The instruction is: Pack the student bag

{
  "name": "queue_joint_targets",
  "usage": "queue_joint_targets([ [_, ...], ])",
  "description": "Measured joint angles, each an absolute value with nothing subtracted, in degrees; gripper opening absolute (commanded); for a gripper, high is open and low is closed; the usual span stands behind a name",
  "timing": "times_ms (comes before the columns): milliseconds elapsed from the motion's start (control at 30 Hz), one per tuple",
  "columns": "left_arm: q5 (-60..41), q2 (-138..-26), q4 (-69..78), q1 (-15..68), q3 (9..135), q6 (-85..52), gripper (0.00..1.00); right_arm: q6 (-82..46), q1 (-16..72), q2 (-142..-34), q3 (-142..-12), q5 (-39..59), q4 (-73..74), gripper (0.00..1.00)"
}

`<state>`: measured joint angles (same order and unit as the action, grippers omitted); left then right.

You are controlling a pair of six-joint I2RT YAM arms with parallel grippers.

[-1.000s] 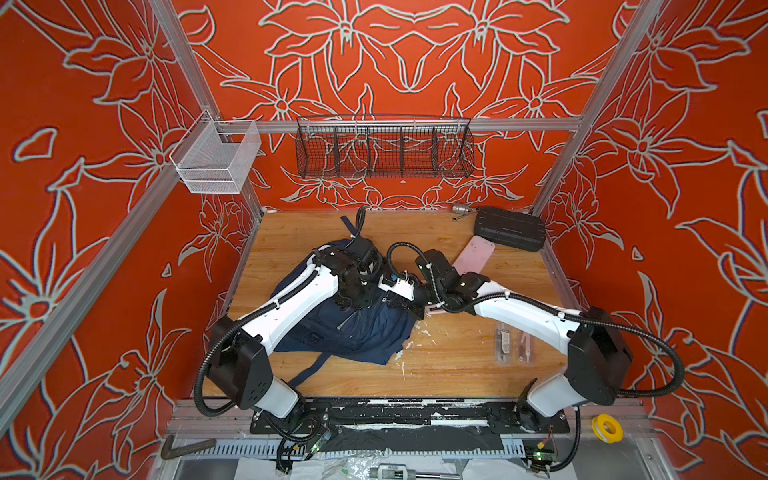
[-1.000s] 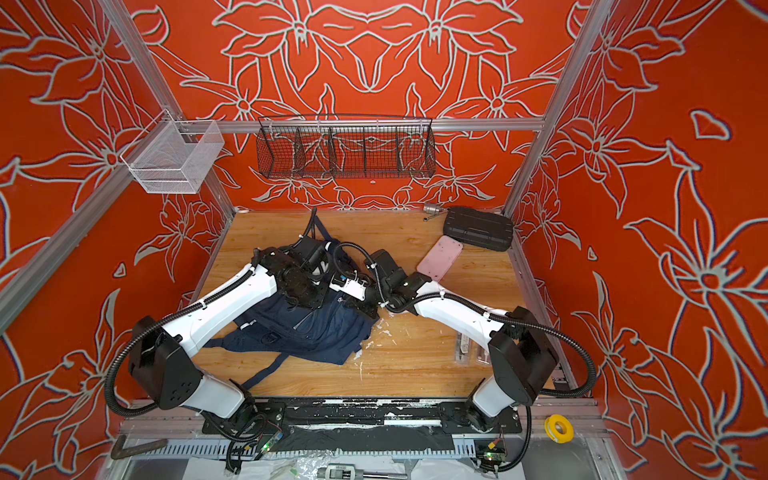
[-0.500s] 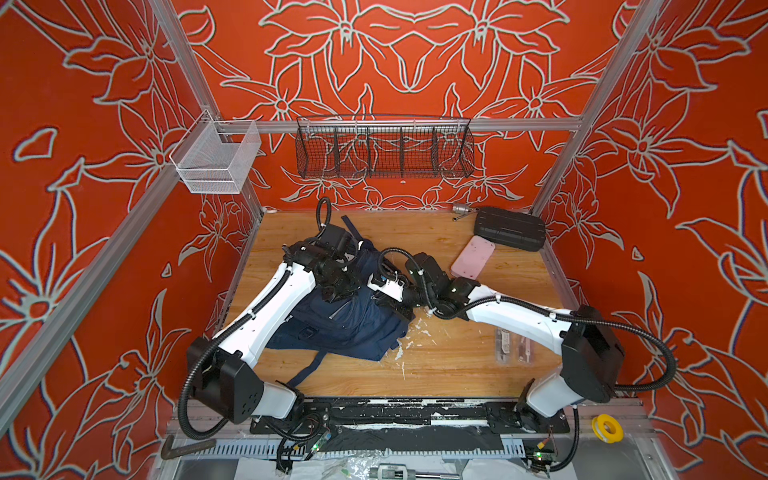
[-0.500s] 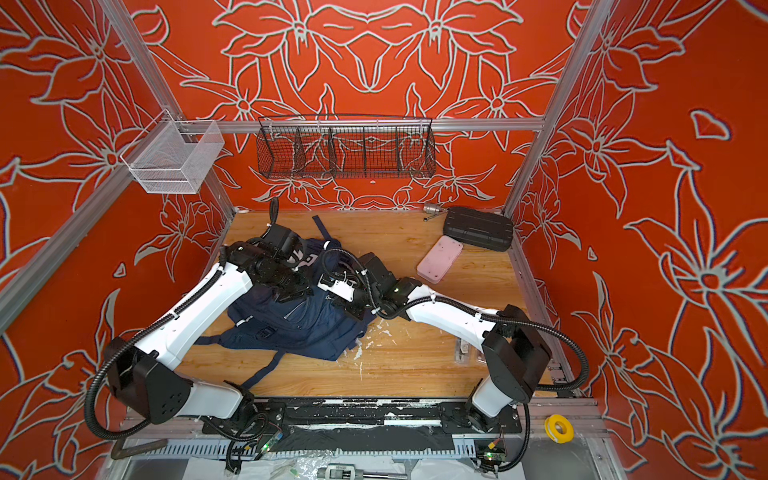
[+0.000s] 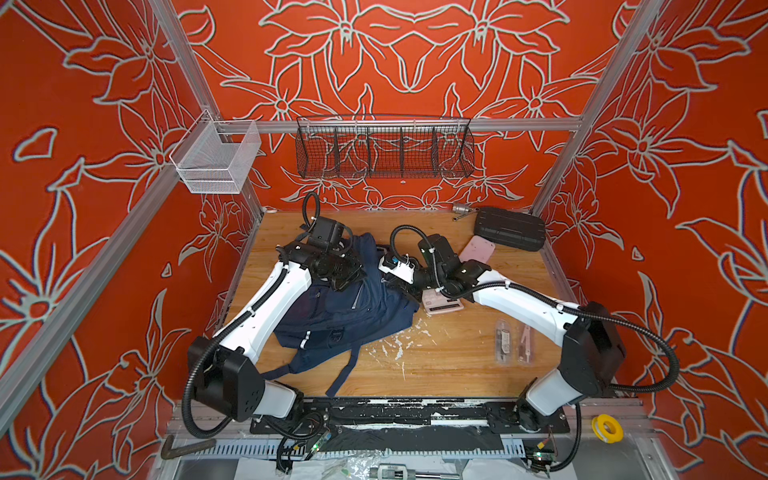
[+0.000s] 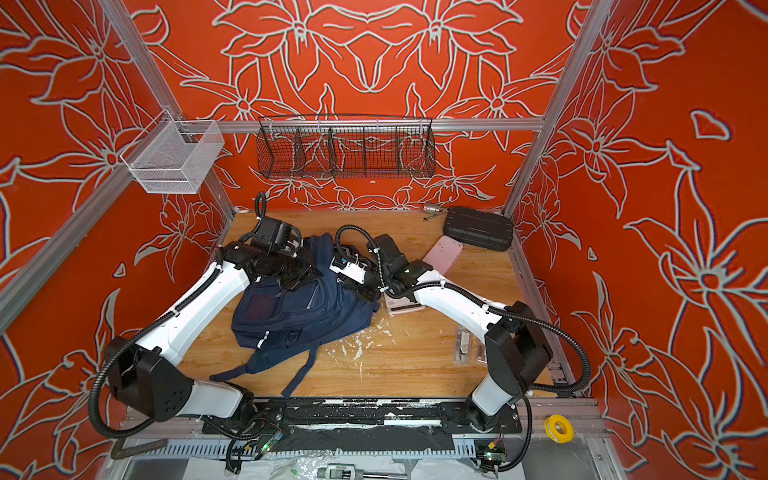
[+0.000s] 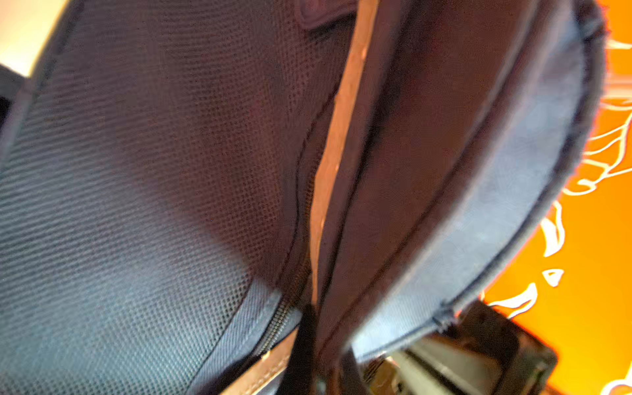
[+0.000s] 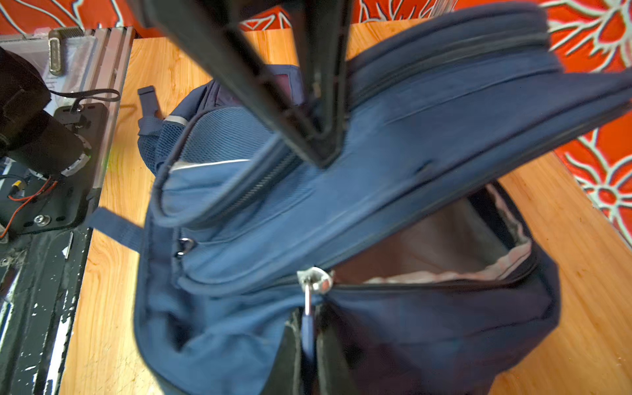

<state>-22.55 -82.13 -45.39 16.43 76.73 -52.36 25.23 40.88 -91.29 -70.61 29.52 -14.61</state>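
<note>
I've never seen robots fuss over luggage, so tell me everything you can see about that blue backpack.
The backpack is navy fabric with mesh panels, silver reflective strips and several zip pockets. It lies slumped on the wooden table, straps trailing toward the front edge. Its main compartment gapes, showing greyish lining. The left gripper pinches the raised front flap; the right gripper is shut on the zipper pull hanging from the silver slider.

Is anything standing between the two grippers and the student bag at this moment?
Nothing visible does. The left gripper is shut on the upper flap of the student bag, and the right gripper is shut on its zip pull beside the open main compartment.
</note>
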Motion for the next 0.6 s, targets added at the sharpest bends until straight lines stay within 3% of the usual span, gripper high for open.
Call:
queue_joint_targets([
  [600, -21.21, -82.89, -42.44, 14.83, 76.71, -60.4, 0.0, 21.37, 47.33, -89.97, -64.53, 22.94, -8.01, 0.0],
])
